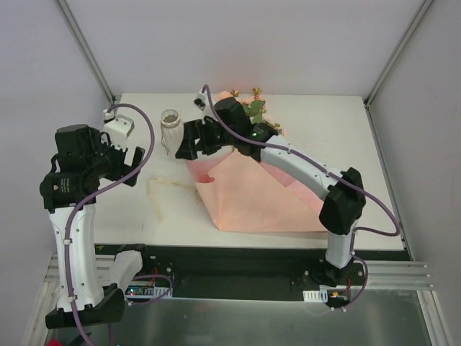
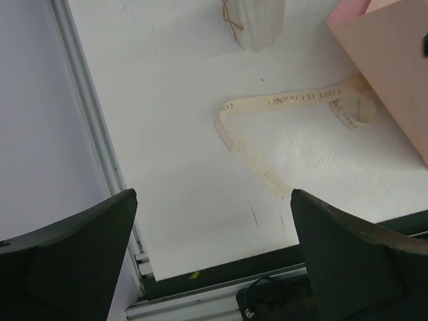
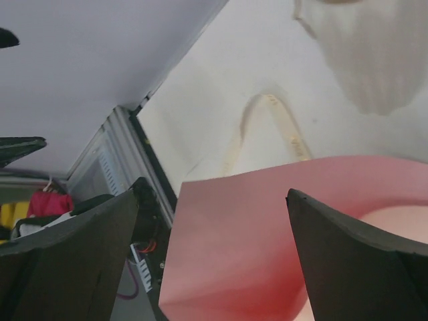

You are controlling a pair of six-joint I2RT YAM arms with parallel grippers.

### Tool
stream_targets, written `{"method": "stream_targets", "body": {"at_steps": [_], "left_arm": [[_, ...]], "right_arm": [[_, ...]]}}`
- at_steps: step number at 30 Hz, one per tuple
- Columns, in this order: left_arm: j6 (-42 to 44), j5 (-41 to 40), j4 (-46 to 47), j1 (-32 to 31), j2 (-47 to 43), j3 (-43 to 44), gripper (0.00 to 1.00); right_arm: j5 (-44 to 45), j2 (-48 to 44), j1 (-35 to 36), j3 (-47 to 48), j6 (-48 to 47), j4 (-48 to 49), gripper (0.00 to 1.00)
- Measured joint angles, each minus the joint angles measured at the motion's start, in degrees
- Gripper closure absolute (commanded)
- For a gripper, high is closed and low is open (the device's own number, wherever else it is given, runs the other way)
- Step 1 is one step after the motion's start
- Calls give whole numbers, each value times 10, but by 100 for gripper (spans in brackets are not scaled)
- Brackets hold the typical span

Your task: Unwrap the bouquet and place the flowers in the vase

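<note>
The pink wrapping paper (image 1: pixel 252 198) of the bouquet lies spread open on the table. The flowers (image 1: pixel 253 108) show as green leaves and peach buds at its far edge, mostly hidden behind my right arm. The white ribbed vase (image 1: pixel 170 130) stands upright left of the paper, with nothing in it. My right gripper (image 1: pixel 191 144) hangs open over the paper's left corner (image 3: pixel 267 234), beside the vase (image 3: pixel 374 53), holding nothing (image 3: pixel 214 247). My left gripper (image 1: pixel 133 166) is open and empty (image 2: pixel 214 254) over the table's left middle, just left of the vase (image 2: pixel 257 27).
The loose cream ribbon (image 1: pixel 169 186) lies on the table between the vase and the front edge, one end tucked at the paper's edge (image 2: pixel 294 100). A metal frame rail (image 2: pixel 87 120) runs along the table's left side. White walls enclose the back and sides.
</note>
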Motion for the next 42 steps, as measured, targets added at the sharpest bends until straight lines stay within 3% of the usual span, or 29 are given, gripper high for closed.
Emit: {"method": "stream_targets", "body": {"at_steps": [7,13,17,22,26,34,42], "left_arm": [[0,-9,-15,0,-18,24,1],[1,-17,-21,0,-28,52,1],[3,-5,-28,0,-21,49,1],[11,35,-28,0,-12,15,1],[17,61,-27,0,-5,-24,1],[27,75,-21,0,1,-51,1],[30,75,-12,0,3,-67,1]], "right_arm": [[-65,106,65,54,40,26,3],[-80,150,67,120,45,-1,3],[-89,93,1,97,38,-1,3],[-86,-31,-168,-29,1,9,1],[-75,-65,-261,-125,-36,-2,9],[-110,28,-274,-168,-104,-59,17],[-122,48,-277,-181,-141,-65,21]]}}
